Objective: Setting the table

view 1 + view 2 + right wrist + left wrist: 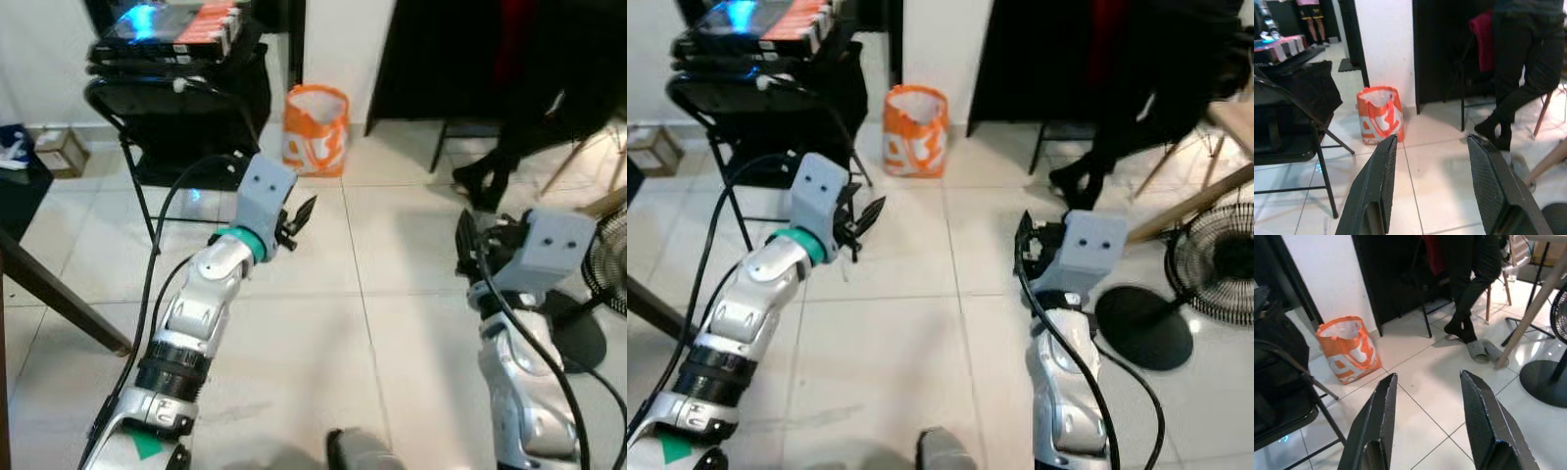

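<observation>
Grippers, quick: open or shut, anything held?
Left gripper: open, holding nothing, above the tiled floor.
Right gripper: open, holding nothing.

Beyond the right gripper's [1432, 188] parted jaws: orange bag [1380, 115], folding chair [1288, 142], a person's dark-trousered legs [1515, 88], perhaps standing.

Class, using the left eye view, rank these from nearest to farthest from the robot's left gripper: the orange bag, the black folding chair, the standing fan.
1. Black folding chair, just behind the left gripper, on its left.
2. Orange bag, farther back by the wall.
3. Standing fan, far right edge.
</observation>
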Tool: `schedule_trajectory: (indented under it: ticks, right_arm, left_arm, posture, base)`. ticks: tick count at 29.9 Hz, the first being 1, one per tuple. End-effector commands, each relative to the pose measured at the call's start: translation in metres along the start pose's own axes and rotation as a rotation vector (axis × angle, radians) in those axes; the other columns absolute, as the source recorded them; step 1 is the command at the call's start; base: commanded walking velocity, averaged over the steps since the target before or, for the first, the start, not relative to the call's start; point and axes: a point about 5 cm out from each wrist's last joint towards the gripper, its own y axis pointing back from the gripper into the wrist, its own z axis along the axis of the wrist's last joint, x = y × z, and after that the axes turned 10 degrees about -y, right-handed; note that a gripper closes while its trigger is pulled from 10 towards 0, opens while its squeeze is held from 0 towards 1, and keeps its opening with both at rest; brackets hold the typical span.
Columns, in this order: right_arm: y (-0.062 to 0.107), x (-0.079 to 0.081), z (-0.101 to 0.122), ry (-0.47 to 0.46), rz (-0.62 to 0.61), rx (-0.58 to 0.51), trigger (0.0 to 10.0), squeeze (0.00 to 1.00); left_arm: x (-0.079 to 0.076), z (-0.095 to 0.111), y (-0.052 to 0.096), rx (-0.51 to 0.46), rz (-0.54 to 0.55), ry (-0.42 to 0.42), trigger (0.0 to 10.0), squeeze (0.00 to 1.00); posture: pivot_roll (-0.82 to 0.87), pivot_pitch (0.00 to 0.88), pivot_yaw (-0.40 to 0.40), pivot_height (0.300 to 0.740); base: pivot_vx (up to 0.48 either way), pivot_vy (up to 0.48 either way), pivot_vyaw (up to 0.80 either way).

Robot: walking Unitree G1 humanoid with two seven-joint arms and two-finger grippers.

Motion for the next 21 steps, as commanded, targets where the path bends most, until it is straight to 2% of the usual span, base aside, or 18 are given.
schedule_trajectory:
  ticks: [1, 21]
  right_arm:
    - [0.0024, -0.0069, -0.0033, 0.003, -0.024, 0.022, 10.0, 0.0]
    - [0.0018, -0.0064, -0.0036, 0.005, -0.021, 0.024, 10.0, 0.0]
  left_arm:
    - [-0.0041, -0.0022, -0.0001, 0.008, -0.011, 0.004, 10.0, 0.0]
    - [-0.0047, -0.0023, -0.0003, 0.007, -0.012, 0.006, 10.0, 0.0]
  posture:
    - [0.02, 0.0, 0.089, 0.74]
    - [0.02, 0.0, 0.087, 0.74]
  base:
    - [0.0, 0.0, -0.8]
    - [0.0, 0.0, -0.8]
